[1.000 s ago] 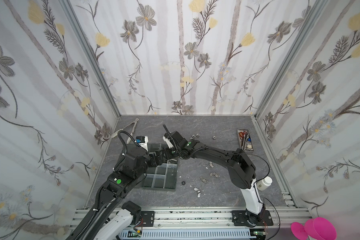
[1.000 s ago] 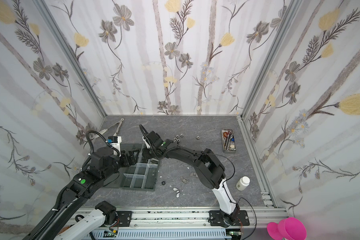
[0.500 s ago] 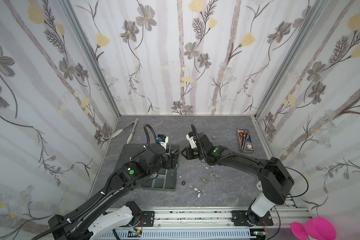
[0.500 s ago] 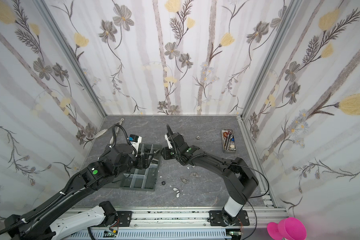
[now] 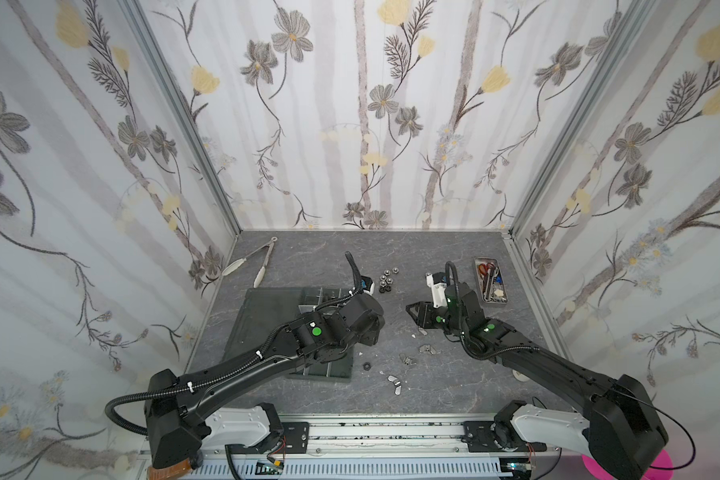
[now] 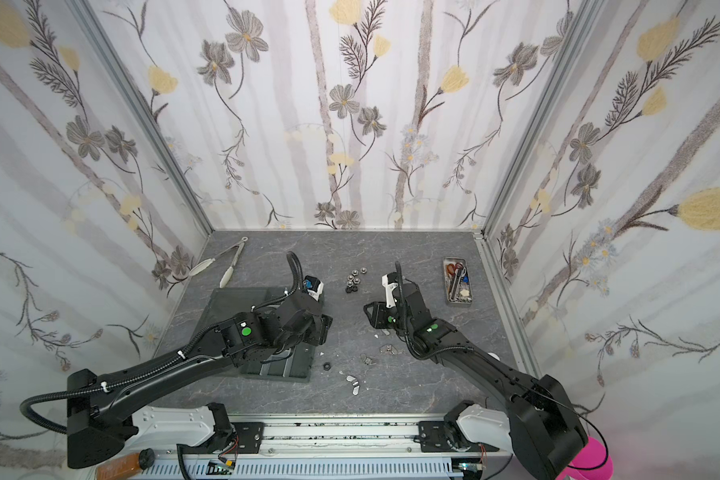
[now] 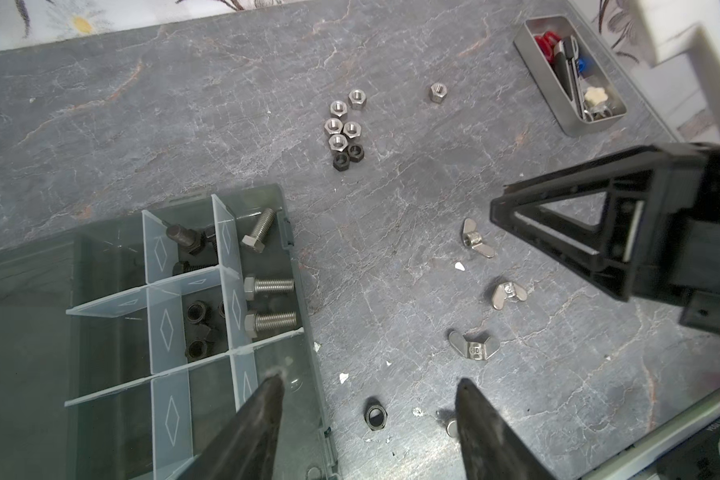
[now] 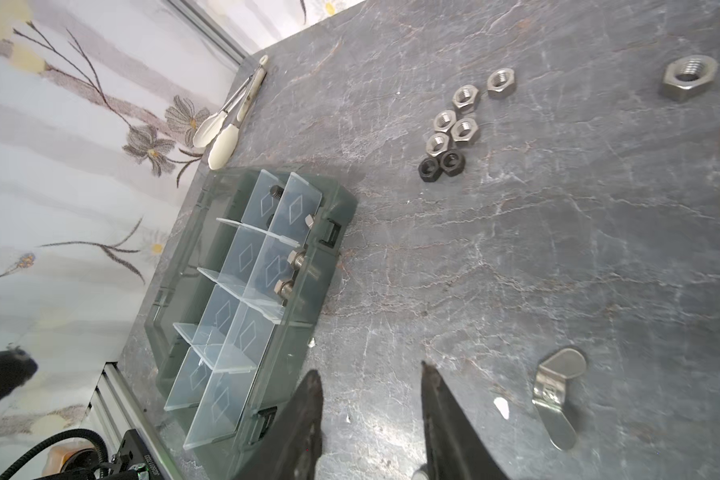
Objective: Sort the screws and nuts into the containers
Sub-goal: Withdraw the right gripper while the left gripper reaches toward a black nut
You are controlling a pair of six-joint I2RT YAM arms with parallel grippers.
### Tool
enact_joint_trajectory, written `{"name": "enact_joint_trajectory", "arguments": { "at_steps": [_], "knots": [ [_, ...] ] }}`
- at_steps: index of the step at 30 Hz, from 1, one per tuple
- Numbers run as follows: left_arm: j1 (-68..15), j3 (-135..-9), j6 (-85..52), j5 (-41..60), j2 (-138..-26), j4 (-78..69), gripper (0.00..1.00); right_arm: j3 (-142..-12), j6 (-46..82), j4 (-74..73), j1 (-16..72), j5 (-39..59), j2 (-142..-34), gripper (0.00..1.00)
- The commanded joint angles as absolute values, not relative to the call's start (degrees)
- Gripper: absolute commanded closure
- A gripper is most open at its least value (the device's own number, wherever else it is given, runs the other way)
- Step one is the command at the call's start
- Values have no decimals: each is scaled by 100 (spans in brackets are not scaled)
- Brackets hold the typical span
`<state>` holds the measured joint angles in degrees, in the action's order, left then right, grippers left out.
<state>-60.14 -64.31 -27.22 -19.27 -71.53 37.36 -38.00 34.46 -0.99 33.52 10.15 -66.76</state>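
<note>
I've got three walls of white-and-grey striped wallpaper with grey and yellow flowers (image 5: 358, 124) boxing the cell in, filling the upper half of both top views. Brushed aluminium corner posts (image 5: 186, 120) run down to the back corners. Below centre lies the dark grey, marble-veined stone-look tabletop (image 5: 425, 253). Light's soft and even, shadows faint. A silver aluminium rail (image 5: 385, 434) crosses the bottom edge, and a bright pink round thing (image 6: 595, 459) pokes in at lower right, mostly hidden.
</note>
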Motion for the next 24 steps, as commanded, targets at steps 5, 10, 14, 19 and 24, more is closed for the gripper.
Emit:
{"name": "enact_joint_trajectory", "arguments": {
  "at_steps": [5, 10, 14, 19, 24],
  "knots": [
    [-6212, -6465, -3022, -1903, -7513, 3837, 47, -3158, 3614, -421, 2883, 1087, -5996, 57],
    [-6440, -6434, -3154, -1881, -7840, 3909, 51, -2928, 3641, -475, 2666, 1194, -5755, 55],
    [-6582, -6396, -3301, -1897, -8083, 3978, 53, -2791, 3637, -480, 2528, 1280, -5632, 53],
    [-6679, -6205, -3599, -1795, -8399, 4080, 54, -2615, 3633, -536, 2374, 1360, -5528, 51],
    [-6696, -5957, -3731, -1511, -8540, 3911, 54, -2508, 3647, -619, 2288, 1441, -5537, 50]
  ]
}}
